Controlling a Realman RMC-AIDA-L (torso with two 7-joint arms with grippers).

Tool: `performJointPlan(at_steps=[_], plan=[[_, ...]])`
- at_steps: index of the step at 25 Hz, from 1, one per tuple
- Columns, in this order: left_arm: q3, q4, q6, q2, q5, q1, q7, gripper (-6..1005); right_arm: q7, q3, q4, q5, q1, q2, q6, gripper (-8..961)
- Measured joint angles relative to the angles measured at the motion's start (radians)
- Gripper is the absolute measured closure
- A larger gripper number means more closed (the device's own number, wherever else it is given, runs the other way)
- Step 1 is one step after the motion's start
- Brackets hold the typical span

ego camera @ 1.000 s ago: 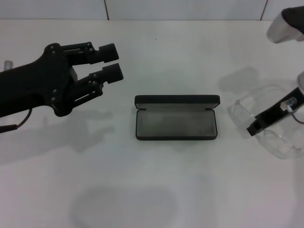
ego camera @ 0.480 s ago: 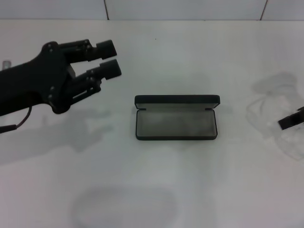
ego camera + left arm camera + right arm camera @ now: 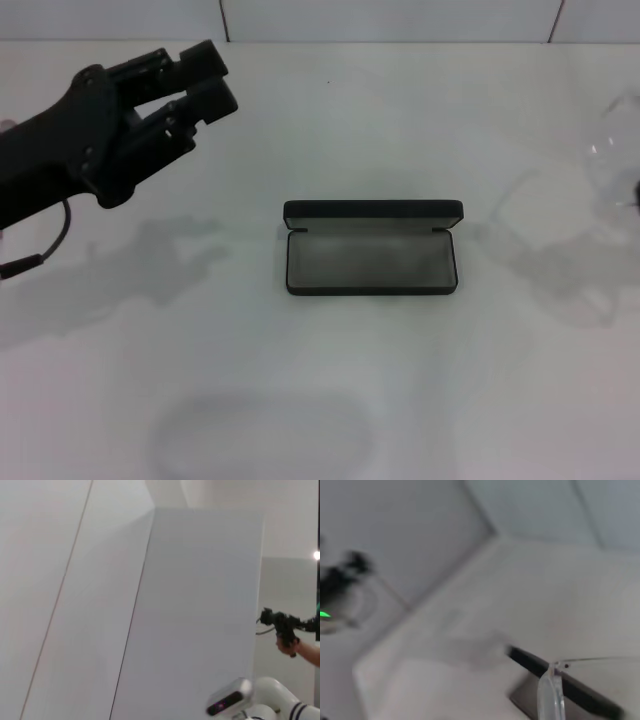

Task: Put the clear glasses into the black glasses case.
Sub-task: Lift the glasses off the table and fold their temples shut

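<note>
The clear glasses (image 3: 615, 140) show only as a faint blur at the head view's right edge, raised off the white table (image 3: 330, 400); my right gripper is out of sight, its grip unconfirmed. The black glasses case (image 3: 372, 247) lies open mid-table, grey lining bare. My left gripper (image 3: 200, 85) hovers far left, jaws narrowly parted, holding nothing.

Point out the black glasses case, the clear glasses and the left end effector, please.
black glasses case (image 3: 368, 262), head view: grey lining of the open tray.
clear glasses (image 3: 551, 692), right wrist view: clear arm just below its hinge.
left end effector (image 3: 205, 82), head view: between the two black fingertips.
</note>
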Motion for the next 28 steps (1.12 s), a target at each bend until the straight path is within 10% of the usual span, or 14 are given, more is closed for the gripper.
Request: performJointPlan(at_steps=[6,16,28], plan=[[0.004,-0.007,0.033,-0.013,-0.025,0.008,-0.007,635,-0.169,-0.028,-0.059,0.214,-0.113,-0.01,-0.054,830],[0.015,-0.041,0.059,-0.021,-0.033,-0.062,-0.036,644,-0.519,-0.25,-0.068,0.526,-0.221,0.051,-0.048,830],[0.119,-0.056,0.09,-0.022,-0.072,-0.095,-0.022,770,-0.78,-0.657,0.093,0.6,-0.123,0.057,0.225,830]])
